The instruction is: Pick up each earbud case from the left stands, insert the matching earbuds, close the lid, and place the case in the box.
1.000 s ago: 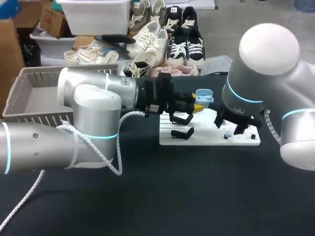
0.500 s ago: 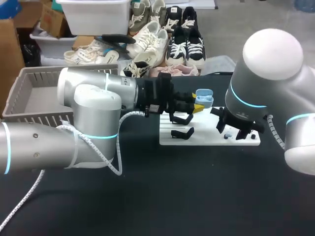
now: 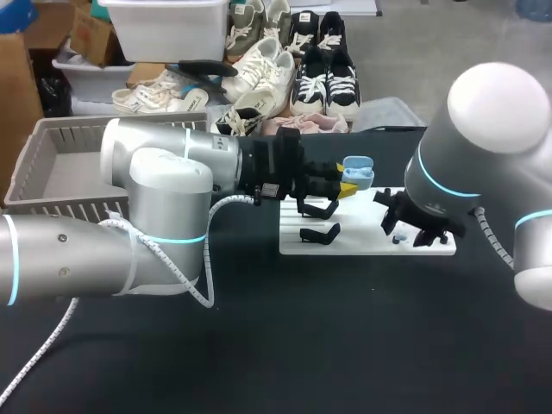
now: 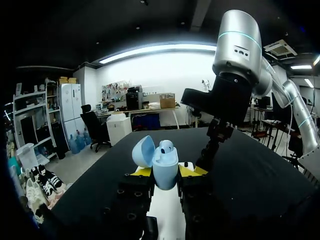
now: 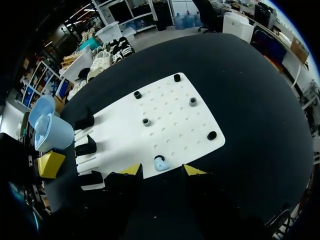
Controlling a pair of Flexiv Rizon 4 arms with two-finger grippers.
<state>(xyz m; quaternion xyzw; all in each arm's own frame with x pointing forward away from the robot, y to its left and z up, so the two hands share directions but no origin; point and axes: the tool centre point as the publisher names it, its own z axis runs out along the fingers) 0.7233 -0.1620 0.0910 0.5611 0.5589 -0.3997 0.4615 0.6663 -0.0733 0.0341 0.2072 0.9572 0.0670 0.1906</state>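
**Loading step: the loose earbud is next**

My left gripper is clamped on the pale blue case, one yellow tip against each side; the lid stands open and one bud sits inside; in the head view the case hangs just above centre, over the far edge of the white board.

My right gripper hovers low over the near edge of that board, fingers parted; the loose earbud lies on the board between the two tips, and I see a gap on either side, so nothing is gripped.

I judge we are mid-insertion, fetching the second bud; the next move calls for a short descent, a gentle pinch on a small rounded part, then a carry across to the open case.

The black stands sit at the board's left end; the grey box waits at upper left on the bench.
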